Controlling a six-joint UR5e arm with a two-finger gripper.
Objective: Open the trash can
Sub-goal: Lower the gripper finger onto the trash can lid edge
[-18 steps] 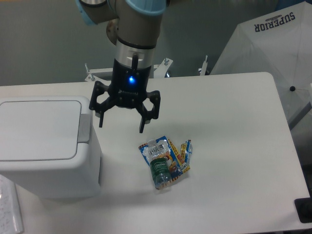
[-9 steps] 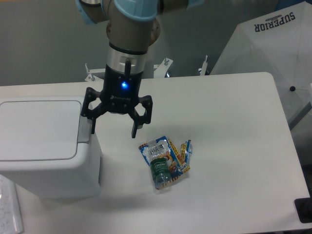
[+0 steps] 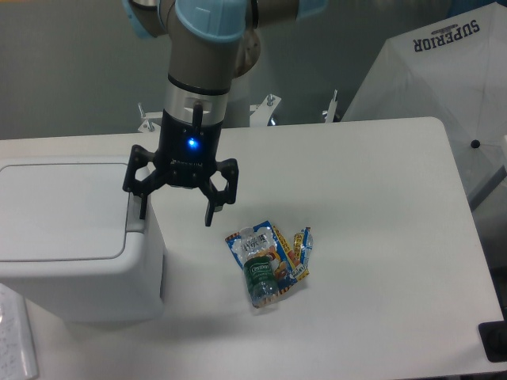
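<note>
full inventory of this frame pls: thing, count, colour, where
trash can: 1, pale grey-white, lid shut, left edge of the table
grey tab: 1, grey, right side of the trash can lid
bottle: 1, clear with green label, crushed, lying mid-table
snack wrappers: a few, blue, yellow and red, under and beside the bottle
table: 1, white
umbrella: 1, white with black lettering, behind the table on the right
arm: 1, grey with light blue caps, top centre
end effector: 1, black, blue light on, open, above the tab
</note>
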